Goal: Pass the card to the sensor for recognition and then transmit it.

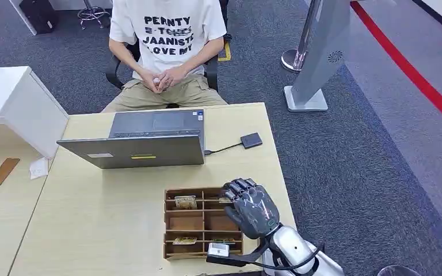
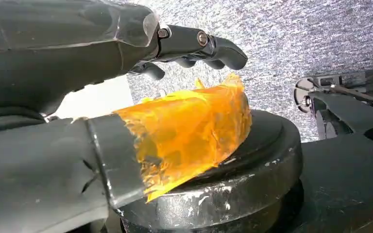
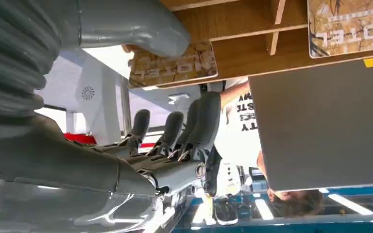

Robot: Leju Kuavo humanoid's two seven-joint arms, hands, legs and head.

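Grey carpet [image 1: 345, 172] crossed by a red floor stripe [image 1: 414, 75], light wooden desk [image 1: 92, 218], white cabinet [image 1: 11, 103] beside it

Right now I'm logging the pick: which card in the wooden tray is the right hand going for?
The card in the tray's far-right compartment, under the right hand, thumb beside it. The other far-row card sits one compartment left, untouched.

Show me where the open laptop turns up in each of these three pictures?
Head view: laptop sits mid-table, beyond the wooden tray.
Right wrist view: its grey lid fills the picture's right side.
Left wrist view: not in it.
Shared landmark: the wooden tray holding hotel cards.
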